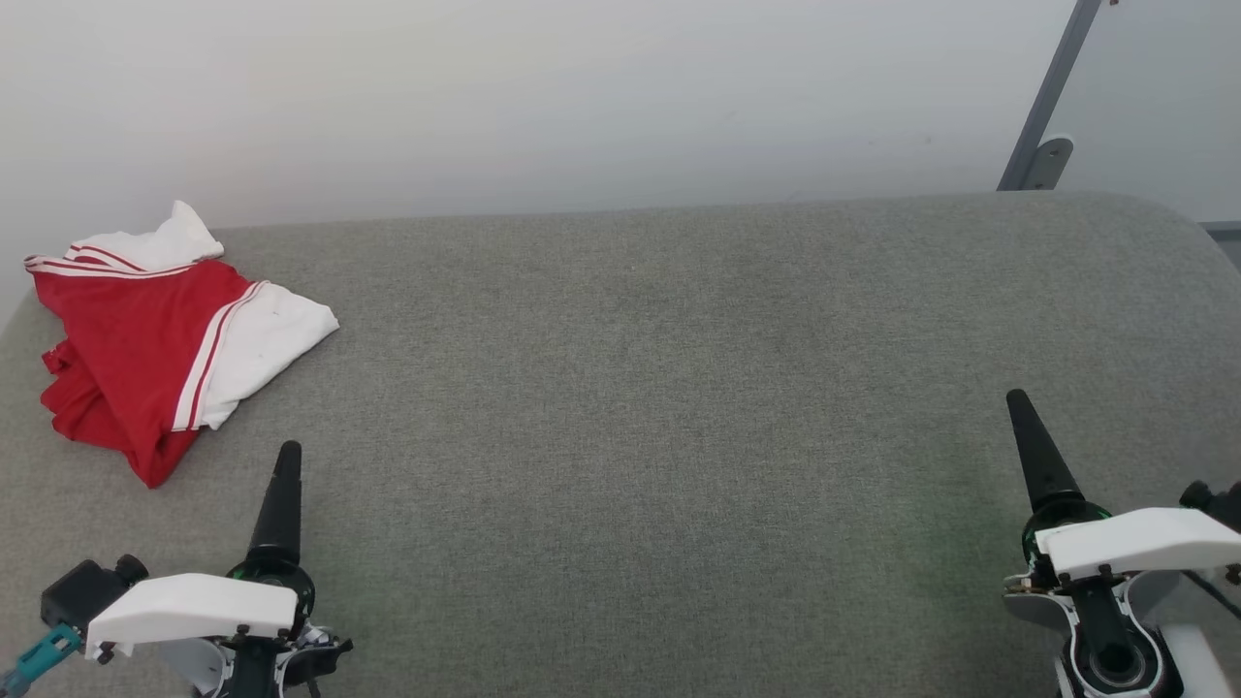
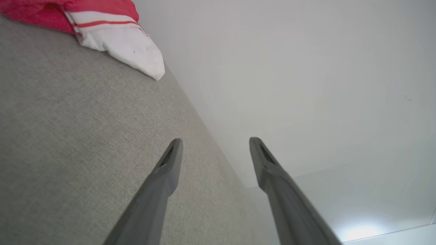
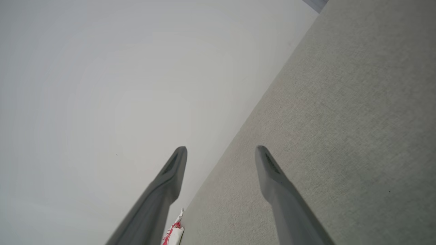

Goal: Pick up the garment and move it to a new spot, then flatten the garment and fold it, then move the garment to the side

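A grey woven fabric surface (image 1: 679, 388) is backed by a plain white wall (image 1: 582, 97). A crumpled red soft-fabric T-shirt with white sleeves and striped trim (image 1: 136, 339) is seen at the surface's far left corner. The left gripper (image 2: 214, 143) and the right gripper (image 3: 221, 151) are seen at the near edge, fingers parted, with nothing held between them. The shirt is touched by neither.

I can read no text, label, brand, number or sign in any of my three views.
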